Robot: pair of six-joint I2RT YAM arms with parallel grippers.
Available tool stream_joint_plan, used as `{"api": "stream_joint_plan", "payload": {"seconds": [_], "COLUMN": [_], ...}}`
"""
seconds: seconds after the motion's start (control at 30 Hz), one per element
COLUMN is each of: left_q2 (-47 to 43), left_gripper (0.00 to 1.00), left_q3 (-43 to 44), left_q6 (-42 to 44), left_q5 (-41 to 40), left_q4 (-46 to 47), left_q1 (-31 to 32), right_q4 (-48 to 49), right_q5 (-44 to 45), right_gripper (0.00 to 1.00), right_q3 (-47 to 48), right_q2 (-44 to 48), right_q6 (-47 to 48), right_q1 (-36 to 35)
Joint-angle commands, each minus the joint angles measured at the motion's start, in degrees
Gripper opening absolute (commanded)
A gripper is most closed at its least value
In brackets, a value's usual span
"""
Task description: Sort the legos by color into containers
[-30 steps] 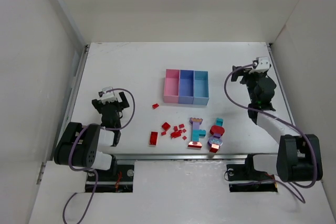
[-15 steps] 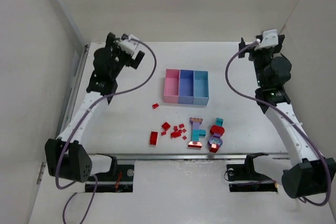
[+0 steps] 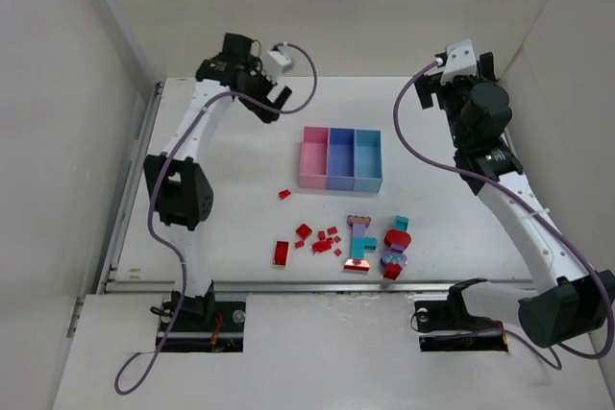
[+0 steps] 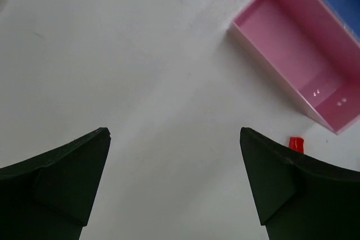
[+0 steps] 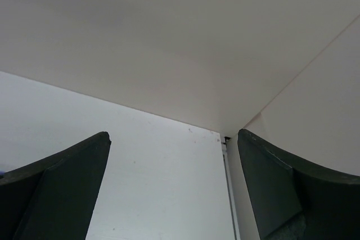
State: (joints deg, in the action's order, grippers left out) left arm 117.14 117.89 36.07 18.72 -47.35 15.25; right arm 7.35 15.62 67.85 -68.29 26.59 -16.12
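The containers stand in a joined row mid-table: pink (image 3: 314,157), purple-blue (image 3: 341,157) and light blue (image 3: 368,157). The legos lie loose in front of them: red bricks (image 3: 281,253), small red chips (image 3: 323,240), a multicolour clump (image 3: 361,242) and a red-and-purple clump (image 3: 394,251). My left gripper (image 3: 272,103) hangs high at the back, just left of the containers, open and holding nothing (image 4: 174,133). Below it I see the pink container (image 4: 281,43) and one red lego (image 4: 296,143). My right gripper (image 3: 459,77) is raised at the far right, open with nothing in it (image 5: 173,134), facing the table's back corner.
White walls (image 3: 317,7) close in the table at the back and on both sides. A metal rail (image 3: 317,285) runs along the near edge. The back right corner seam (image 5: 225,137) lies just beyond the right fingers.
The left arm has lifted from a low, folded pose near its base and stretched toward the back of the table; the right, already raised, has risen higher. The left swung in toward the containers. Both grippers stayed open.
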Motion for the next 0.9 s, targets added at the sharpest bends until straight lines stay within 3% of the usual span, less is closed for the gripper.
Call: {"api": "stream_joint_plan", "payload": {"seconds": [0.0,0.03,0.1,0.13,0.17,0.2,0.3,0.47,0.63,0.7,0.87], "left_q2": [-17.9,-21.2,-29.8,-31.9,-33.4,-34.6,-37.9,-34.7,-24.1,-19.6,-15.4], "left_gripper": [1.00,1.00,1.00,1.00,1.00,1.00,1.00,0.94,0.76,0.68,0.66], "left_q3": [4.8,-7.1,-20.1,-28.5,-31.0,-32.4,-36.3,-40.9,-42.7,-43.3,-44.3], "left_q6": [-6.2,-8.5,-15.5,-14.3,-11.2,-4.9,-0.1,7.6,3.8,3.8,0.8], "left_q5": [6.6,5.4,0.0,1.6,4.1,5.9,6.4,-0.6,-2.4,0.9,4.7], "left_q4": [10.4,17.1,33.4,35.8,35.8,35.8,34.5,26.2,16.4,13.8,14.8], "left_q1": [-6.3,-7.1,-7.1,-7.1,-6.0,-4.9,-0.9,3.1,9.4,10.0,11.3], "right_q4": [-1.5,-1.5,-1.5,-1.5,-1.5,-1.5,-1.5,-1.5,-1.5,-1.5,-1.5], "right_q5": [-1.6,-0.8,1.0,2.0,3.5,3.5,1.4,-4.4,-6.6,-6.6,-6.0], "right_gripper": [1.00,1.00,1.00,1.00,1.00,1.00,1.00,1.00,1.00,1.00,0.99], "right_q3": [2.8,2.8,4.0,4.8,5.5,6.1,6.8,5.5,1.7,0.1,-2.5], "right_q2": [0.0,-0.9,-3.0,-3.8,-4.5,-5.0,-5.0,-4.4,-3.1,-1.9,-0.8], "right_q6": [-0.7,-0.7,-4.0,-5.7,-7.4,-8.8,-11.8,-14.1,-16.7,-18.1,-18.8], "right_q1": [-0.3,-0.3,-0.3,-0.3,-0.3,-0.9,-0.9,-0.4,-0.9,-1.5,-2.0]}}
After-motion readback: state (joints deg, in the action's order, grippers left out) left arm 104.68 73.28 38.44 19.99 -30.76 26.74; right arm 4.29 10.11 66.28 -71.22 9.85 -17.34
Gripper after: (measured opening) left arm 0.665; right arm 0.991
